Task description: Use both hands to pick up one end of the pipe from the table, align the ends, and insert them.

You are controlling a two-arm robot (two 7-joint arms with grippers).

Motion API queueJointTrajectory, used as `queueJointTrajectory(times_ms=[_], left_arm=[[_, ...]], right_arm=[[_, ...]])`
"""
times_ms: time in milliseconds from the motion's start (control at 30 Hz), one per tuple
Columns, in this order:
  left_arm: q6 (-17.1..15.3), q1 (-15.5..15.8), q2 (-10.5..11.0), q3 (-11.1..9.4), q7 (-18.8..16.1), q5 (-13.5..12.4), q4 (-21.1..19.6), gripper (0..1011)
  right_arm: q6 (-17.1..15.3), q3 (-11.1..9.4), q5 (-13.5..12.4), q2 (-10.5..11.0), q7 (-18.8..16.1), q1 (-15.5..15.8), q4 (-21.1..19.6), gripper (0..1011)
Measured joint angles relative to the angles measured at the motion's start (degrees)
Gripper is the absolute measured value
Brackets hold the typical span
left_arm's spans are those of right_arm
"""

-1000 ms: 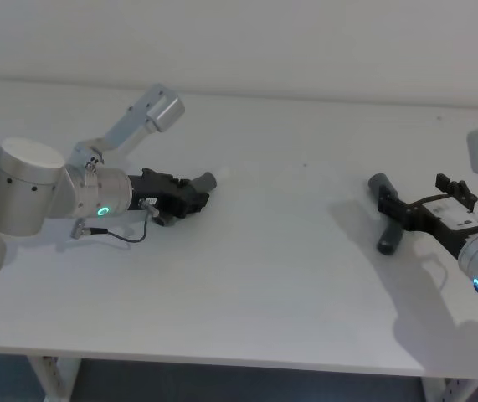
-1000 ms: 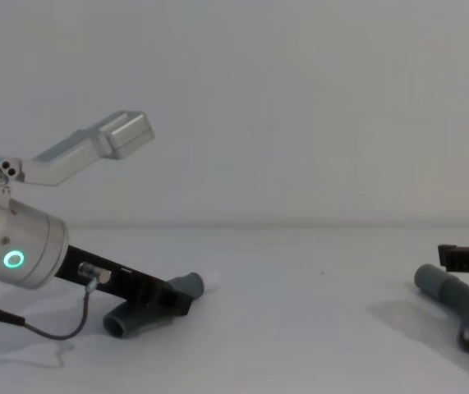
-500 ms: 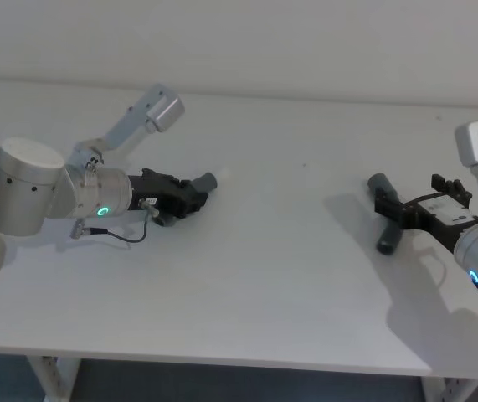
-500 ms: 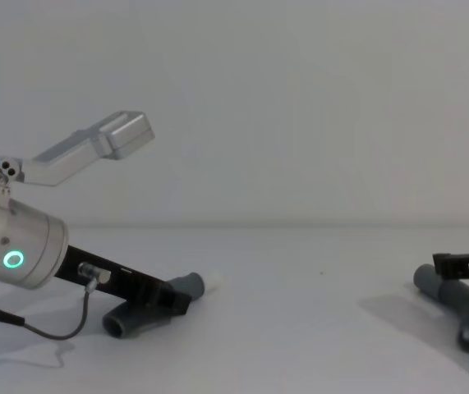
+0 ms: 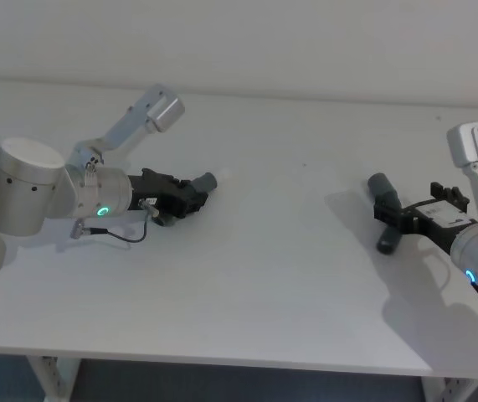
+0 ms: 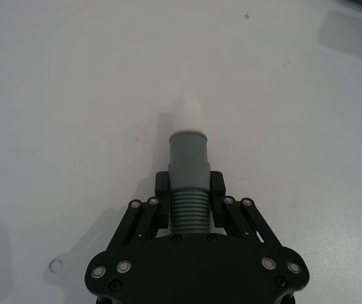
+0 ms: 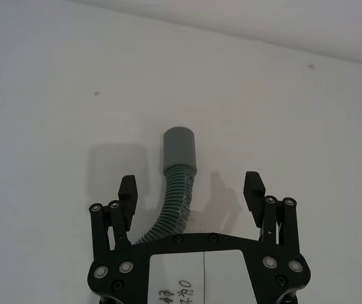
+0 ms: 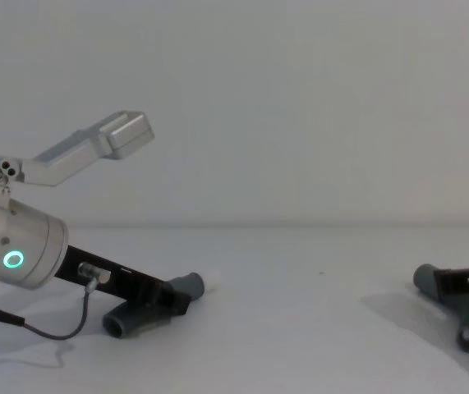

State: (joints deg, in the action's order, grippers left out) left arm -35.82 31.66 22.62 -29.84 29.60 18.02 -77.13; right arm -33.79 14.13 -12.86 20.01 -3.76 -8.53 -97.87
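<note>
Two dark-grey bent pipe pieces lie on the white table [image 5: 289, 276]. My left gripper [image 5: 192, 194] is shut on the left piece [image 6: 187, 158], clamping its ribbed part just behind the grey cuff. That cuff's tip [image 6: 189, 113] points away from the gripper, and the piece [image 8: 140, 316] rests low on the table. My right gripper [image 5: 413, 203] stands open, its fingers astride the ribbed middle of the right piece [image 7: 180, 152] without touching it. The plain grey cuff [image 5: 381, 184] of that piece points ahead of the fingers [image 8: 462, 281].
A wide stretch of bare table separates the two pieces. The left arm's silver camera bracket [image 5: 156, 110] juts up behind its wrist, and a thin cable [image 8: 53, 332] loops beneath it. The table's front edge [image 5: 222, 362] runs below both arms.
My right gripper has slid forward and down, so its open fingers now straddle the right pipe piece. The left gripper and its piece have not moved.
</note>
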Motion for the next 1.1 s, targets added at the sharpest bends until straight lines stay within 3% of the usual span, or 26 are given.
queueJointTrajectory(times_ms=[1100], left_arm=[[0.0,0.0,0.0,0.0,0.0,0.0,0.0,360]], right_arm=[[-5.1,0.4,1.4,-3.9,1.5,-1.4,2.3,1001]])
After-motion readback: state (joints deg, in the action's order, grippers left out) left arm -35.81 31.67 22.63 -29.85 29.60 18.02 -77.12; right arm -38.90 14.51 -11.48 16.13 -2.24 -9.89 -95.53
